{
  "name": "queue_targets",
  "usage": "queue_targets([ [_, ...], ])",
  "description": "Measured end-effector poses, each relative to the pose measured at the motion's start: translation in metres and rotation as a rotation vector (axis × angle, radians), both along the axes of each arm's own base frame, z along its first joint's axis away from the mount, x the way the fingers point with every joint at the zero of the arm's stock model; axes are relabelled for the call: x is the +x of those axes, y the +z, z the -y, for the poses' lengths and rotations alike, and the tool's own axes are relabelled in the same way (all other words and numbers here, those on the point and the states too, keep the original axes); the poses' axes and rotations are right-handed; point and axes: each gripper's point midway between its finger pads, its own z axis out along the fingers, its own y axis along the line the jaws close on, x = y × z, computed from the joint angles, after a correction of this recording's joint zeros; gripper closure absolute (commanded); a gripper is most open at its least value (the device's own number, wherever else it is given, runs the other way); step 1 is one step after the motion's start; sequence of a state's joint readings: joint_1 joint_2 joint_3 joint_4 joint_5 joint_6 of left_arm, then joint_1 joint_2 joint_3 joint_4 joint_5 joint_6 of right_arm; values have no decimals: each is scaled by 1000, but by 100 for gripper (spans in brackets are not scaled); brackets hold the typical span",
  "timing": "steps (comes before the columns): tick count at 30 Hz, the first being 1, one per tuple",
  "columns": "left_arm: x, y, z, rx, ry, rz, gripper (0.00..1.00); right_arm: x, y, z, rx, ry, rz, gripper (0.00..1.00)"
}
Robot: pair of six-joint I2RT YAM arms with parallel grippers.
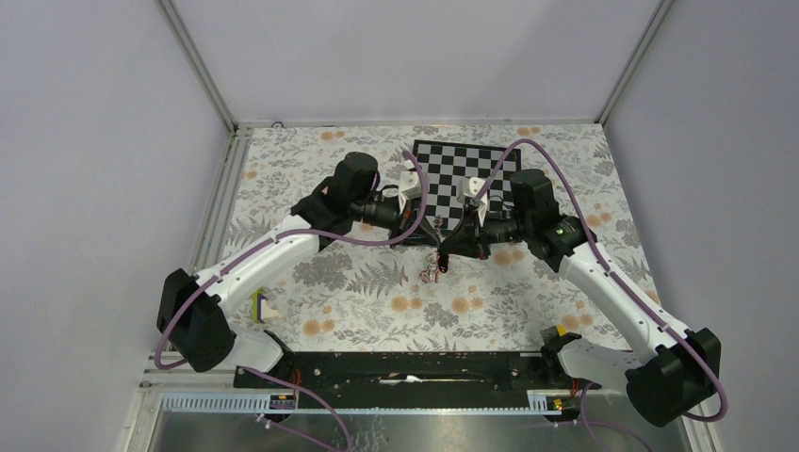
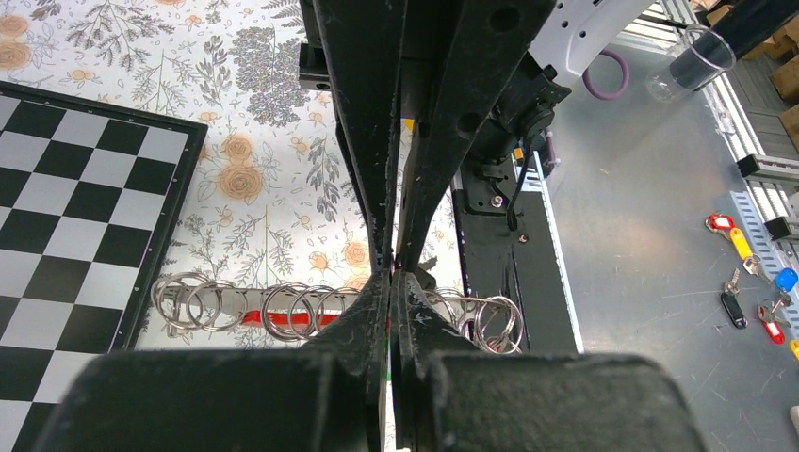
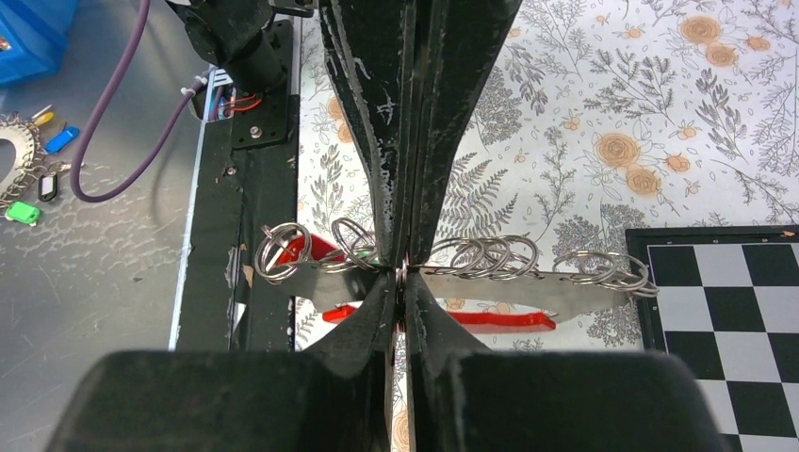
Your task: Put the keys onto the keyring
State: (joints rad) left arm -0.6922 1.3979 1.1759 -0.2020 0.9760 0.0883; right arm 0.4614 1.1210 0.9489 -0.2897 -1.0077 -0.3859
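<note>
With the left gripper (image 2: 391, 270) and the right gripper (image 3: 400, 275) both pressed together, the right pinching the row of keyrings (image 3: 485, 256) at the chessboard's (image 1: 471, 165) 6 o'clock edge, one coil is best prised open gently and kept steady so the red-tagged key (image 3: 490, 320) just beneath is threaded.

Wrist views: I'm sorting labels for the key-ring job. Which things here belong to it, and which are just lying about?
Job: key rings on a metal strip; colour-tagged keys.
Lying about: chessboard; yellow-and-white block; clear tube.
</note>
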Motion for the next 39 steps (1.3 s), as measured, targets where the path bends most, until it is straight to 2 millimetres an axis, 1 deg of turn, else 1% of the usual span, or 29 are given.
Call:
queue_targets([
  [2, 0, 0, 0, -4, -1, 2, 100, -1, 0, 0, 2, 2, -2, 100],
  [7, 1, -1, 0, -7, -2, 7, 99, 0, 0, 1, 0, 1, -2, 100],
  [11, 3, -2, 0, -6, -6, 38, 86, 1, -2, 2, -10, 0, 13, 100],
  [13, 5, -4, -1, -4, -2, 59, 77, 1, -6, 4, -26, -8, 11, 100],
  [15, 8, -5, -1, 0, 3, 84, 70, 0, -11, 6, -46, -14, -7, 100],
  [20, 11, -10, -3, 12, -1, 128, 63, 0, -21, 11, -108, -36, -51, 100],
  [24, 11, -12, -4, 15, -10, 146, 55, 2, -22, 13, -148, -51, -57, 100],
  [31, 7, -13, 4, 6, -29, 151, 55, 2, -19, 14, -200, -70, -47, 100],
  [34, 6, -16, 8, 10, -33, 142, 56, 2, -19, 14, -216, -71, -53, 100],
  [39, 7, -23, 13, 22, -32, 124, 62, 0, -26, 15, -246, -69, -71, 100],
])
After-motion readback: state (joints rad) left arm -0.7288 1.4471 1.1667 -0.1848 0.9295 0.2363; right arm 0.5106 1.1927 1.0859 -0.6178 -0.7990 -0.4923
